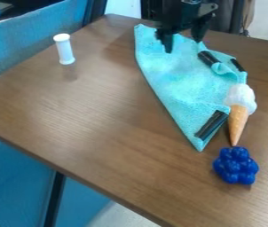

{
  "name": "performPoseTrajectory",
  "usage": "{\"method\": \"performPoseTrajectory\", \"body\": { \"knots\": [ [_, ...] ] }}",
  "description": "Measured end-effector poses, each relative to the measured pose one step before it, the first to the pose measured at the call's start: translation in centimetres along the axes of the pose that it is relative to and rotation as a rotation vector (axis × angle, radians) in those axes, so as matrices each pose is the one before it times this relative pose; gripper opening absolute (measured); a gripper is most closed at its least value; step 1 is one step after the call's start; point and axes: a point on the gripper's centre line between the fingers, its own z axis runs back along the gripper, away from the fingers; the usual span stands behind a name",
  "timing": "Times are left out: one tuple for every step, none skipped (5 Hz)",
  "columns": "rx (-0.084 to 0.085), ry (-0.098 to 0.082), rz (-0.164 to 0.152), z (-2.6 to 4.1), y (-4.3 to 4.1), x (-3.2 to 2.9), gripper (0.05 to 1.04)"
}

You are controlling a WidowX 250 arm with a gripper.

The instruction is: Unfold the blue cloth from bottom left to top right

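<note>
The gripper [183, 43] hangs from the top edge over the upper part of the light blue cloth [175, 82], its two fingers apart. I cannot tell whether the fingertips touch the cloth. Folded into a long, roughly triangular shape, the cloth runs from the table's far edge down to a point at lower right. Black strips lie at its lower tip and upper right side, where an edge curls over. Part of the cloth's upper end is hidden behind the gripper.
A toy ice cream cone [238, 119] lies against the cloth's right side. Below it sits a dark blue knobbly object [236, 166]. A white cylinder [65, 48] stands at upper left. The near table edge slants across the lower left.
</note>
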Motion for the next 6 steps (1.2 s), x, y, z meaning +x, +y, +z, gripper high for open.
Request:
{"method": "performPoseTrajectory", "body": {
  "knots": [
    [-0.0161, -0.0039, -0.0099, -0.379, -1.295, -1.213, 1.001],
    [-0.0096, -0.0032, -0.0023, -0.482, -1.033, -0.854, 1.001],
    [-0.0025, 0.0005, -0.0131, -0.345, -1.137, -0.982, 1.001],
    [0.0062, 0.0016, 0.0033, -0.398, -0.531, -0.38, 0.972],
    [0.0068, -0.0035, 0.0041, -0.511, -0.169, -0.182, 0.7],
    [0.0101, -0.0084, -0.0002, -0.388, 0.007, -0.296, 0.397]
  ]
}}
